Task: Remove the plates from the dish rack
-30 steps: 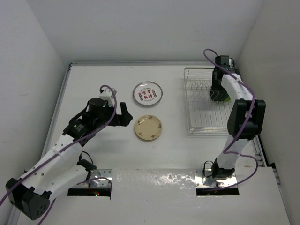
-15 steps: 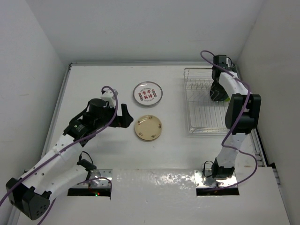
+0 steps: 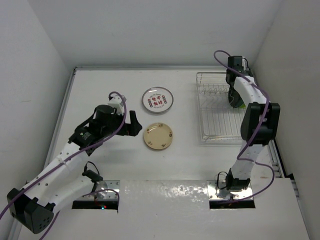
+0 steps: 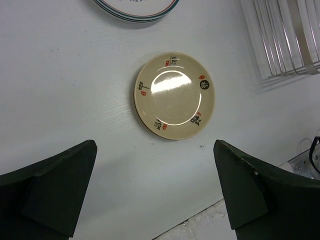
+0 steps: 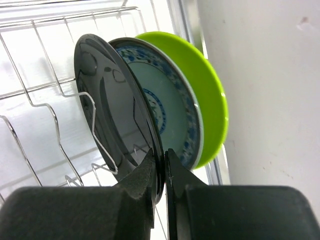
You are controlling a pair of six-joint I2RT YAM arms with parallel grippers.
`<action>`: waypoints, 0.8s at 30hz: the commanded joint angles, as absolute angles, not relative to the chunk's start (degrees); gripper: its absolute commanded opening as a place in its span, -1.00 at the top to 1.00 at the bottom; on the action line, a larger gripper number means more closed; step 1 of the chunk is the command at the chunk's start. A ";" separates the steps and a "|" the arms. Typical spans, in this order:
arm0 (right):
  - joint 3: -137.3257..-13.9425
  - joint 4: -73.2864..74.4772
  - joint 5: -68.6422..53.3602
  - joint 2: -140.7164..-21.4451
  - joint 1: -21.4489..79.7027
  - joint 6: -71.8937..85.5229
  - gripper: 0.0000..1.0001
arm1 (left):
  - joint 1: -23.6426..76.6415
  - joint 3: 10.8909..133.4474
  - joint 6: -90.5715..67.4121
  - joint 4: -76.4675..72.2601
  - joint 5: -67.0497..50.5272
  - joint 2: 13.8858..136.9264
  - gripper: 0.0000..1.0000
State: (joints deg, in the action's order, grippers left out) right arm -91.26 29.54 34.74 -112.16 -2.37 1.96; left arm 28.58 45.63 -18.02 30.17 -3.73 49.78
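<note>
The silver wire dish rack [image 3: 215, 117] stands at the back right. Three plates stand upright at its far right end: a black plate [image 5: 110, 110], a blue-patterned plate [image 5: 172, 117] and a lime green plate [image 5: 212, 100]. My right gripper [image 5: 164, 157] is shut on the black plate's lower rim, one finger on each face. A tan plate [image 3: 158, 136] and a white plate with red marks [image 3: 157, 100] lie flat on the table. Beside the tan plate [image 4: 172, 95] my left gripper [image 4: 155, 190] hovers open and empty.
The right wall runs close behind the rack's right side [image 5: 270, 75]. Wire prongs [image 5: 100, 135] rise in front of the black plate. The rack's corner [image 4: 280, 40] shows in the left wrist view. The table's front edge strip [image 3: 165, 190] lies near the arm bases.
My right gripper's jaws have closed onto the black plate's rim, and that wrist has shifted slightly toward the rack's right end. The left arm has not moved.
</note>
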 commanded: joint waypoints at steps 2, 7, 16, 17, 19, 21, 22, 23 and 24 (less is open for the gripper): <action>-94.65 30.31 40.60 -105.48 -2.37 5.61 0.88 | 28.92 46.32 -17.31 28.74 -2.64 49.48 -1.00; -94.84 31.47 41.92 -99.59 -1.41 8.17 0.90 | 28.57 46.41 -17.49 28.92 -1.50 48.78 -1.00; -85.01 32.00 23.59 -83.51 8.42 10.71 1.00 | 16.54 45.89 -19.23 23.13 -12.37 43.61 -1.00; -80.99 31.38 12.85 -80.54 8.87 11.24 1.00 | 14.96 45.70 -19.94 21.03 -14.74 43.07 -1.00; -76.23 29.10 1.11 -77.80 9.58 14.65 1.00 | 14.77 45.18 -22.66 18.64 -16.17 42.28 -1.00; -68.06 21.65 -15.68 -75.25 10.28 17.13 1.00 | 14.77 44.74 -24.51 14.69 -19.15 42.62 -1.00; -63.24 15.88 -20.00 -73.32 11.15 21.05 1.00 | 14.85 44.30 -26.35 13.46 -21.68 43.76 -1.00; -61.19 13.12 -26.65 -72.78 11.60 23.36 1.00 | 14.85 44.21 -27.06 11.19 -23.10 44.55 -1.00; -59.26 10.05 -29.33 -72.16 12.38 25.47 1.00 | 14.85 43.77 -28.64 9.94 -24.33 46.30 -1.00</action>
